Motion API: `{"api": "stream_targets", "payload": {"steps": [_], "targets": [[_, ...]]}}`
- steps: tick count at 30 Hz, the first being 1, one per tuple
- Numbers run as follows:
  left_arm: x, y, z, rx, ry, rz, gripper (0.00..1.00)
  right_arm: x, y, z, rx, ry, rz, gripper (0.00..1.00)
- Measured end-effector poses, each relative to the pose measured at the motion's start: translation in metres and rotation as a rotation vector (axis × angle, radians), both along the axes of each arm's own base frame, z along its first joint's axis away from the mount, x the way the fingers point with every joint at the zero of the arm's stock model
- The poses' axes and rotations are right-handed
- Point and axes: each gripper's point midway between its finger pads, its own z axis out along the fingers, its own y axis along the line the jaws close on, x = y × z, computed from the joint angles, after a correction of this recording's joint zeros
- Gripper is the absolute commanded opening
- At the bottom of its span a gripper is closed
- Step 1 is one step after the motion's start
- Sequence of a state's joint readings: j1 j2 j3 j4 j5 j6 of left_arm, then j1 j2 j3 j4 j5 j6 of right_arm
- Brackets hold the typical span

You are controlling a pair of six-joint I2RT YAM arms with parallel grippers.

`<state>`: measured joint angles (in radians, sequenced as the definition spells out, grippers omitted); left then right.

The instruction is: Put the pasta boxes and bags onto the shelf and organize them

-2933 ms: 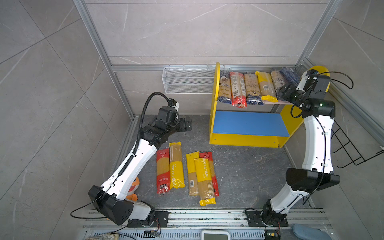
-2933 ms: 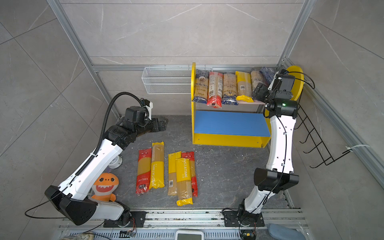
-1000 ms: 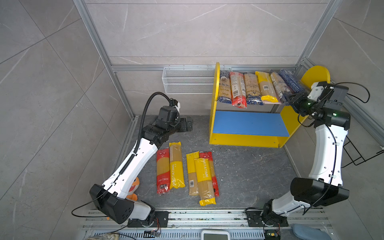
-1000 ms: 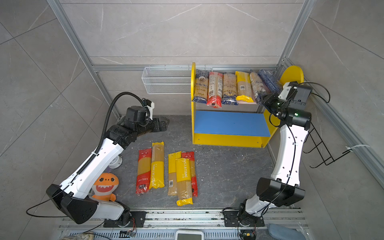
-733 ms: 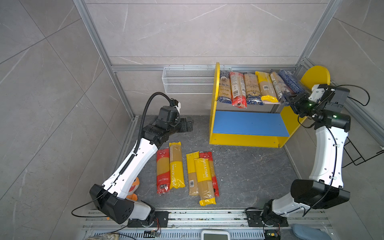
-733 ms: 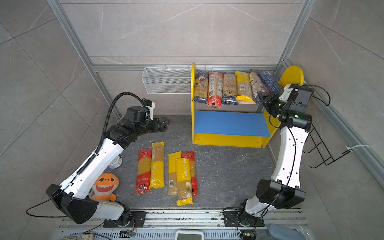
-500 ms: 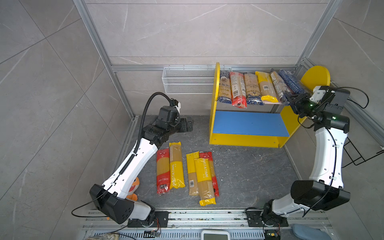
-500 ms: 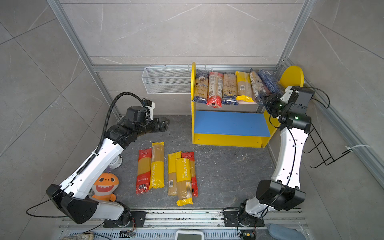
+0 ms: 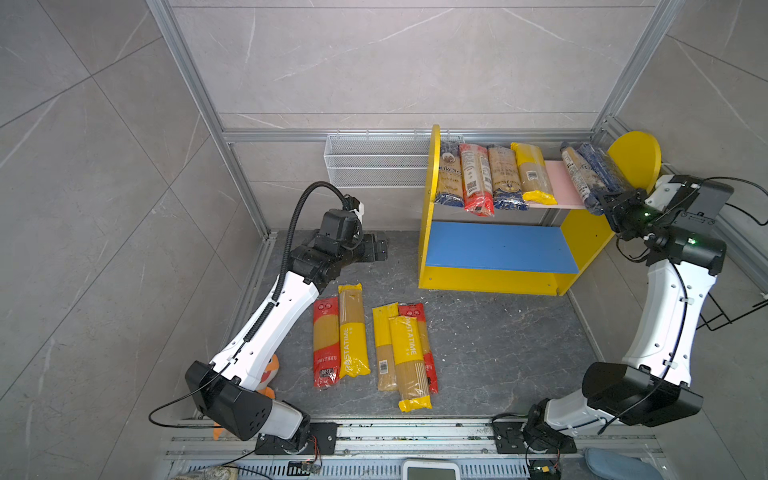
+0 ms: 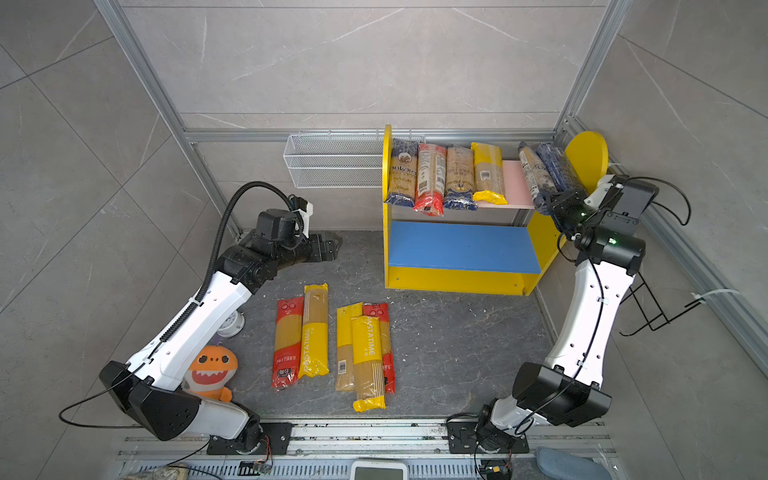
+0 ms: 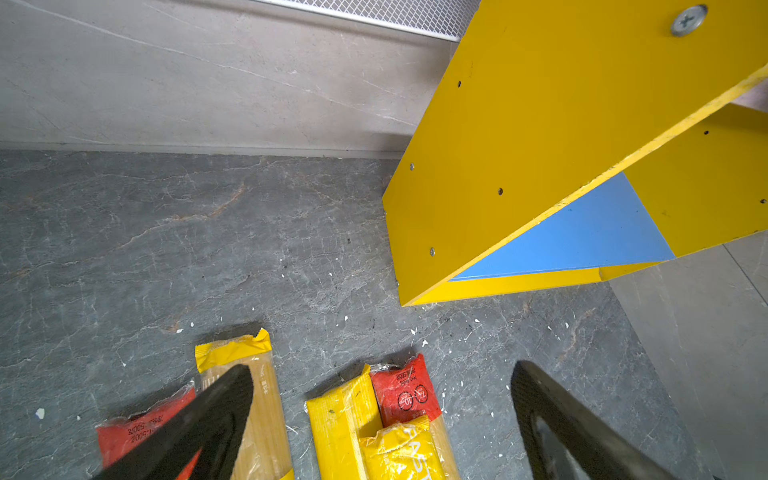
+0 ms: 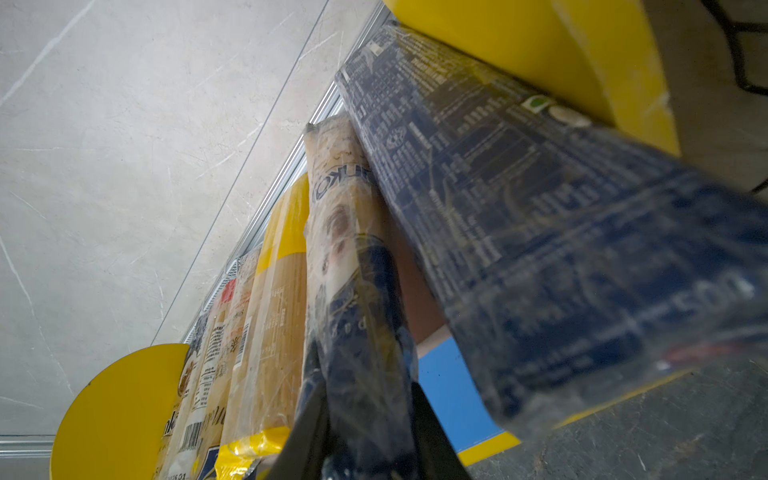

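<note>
walls [image 9: 395, 62]: pale grey tile | floor [image 9: 498, 332]: dark grey stone | white mesh basket [image 9: 374, 166]: on back wall

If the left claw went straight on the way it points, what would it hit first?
Most likely the shelf's yellow side panel, ahead of the open left gripper; nothing lies between, though its downward tilt is unclear.

On the two-tier shelf [image 10: 461, 245] with yellow sides, pink upper and blue lower boards, four long spaghetti packs [image 10: 444, 176] lie at its left; at its right, the right pincer [image 10: 549, 203] grips a clear dark-blue-ended pack [image 10: 534, 176].
</note>
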<state>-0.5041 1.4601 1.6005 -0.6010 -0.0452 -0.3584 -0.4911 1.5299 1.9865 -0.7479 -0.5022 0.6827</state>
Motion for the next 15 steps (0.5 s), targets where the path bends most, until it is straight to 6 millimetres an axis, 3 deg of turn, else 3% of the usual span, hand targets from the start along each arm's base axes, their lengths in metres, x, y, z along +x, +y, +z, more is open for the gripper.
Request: {"api": "stream_targets", "payload": {"steps": [9,15], "targets": [[0.001,-0.001,-0.001,0.000,0.002,-0.003,1.00,0.017,0.037,0.000,-0.158,0.066,0.048,0.06],[0.001,-0.001,0.000,0.002,0.001,-0.004,1.00,0.019,0.041,-0.006,-0.248,0.103,0.052,0.12]]}}
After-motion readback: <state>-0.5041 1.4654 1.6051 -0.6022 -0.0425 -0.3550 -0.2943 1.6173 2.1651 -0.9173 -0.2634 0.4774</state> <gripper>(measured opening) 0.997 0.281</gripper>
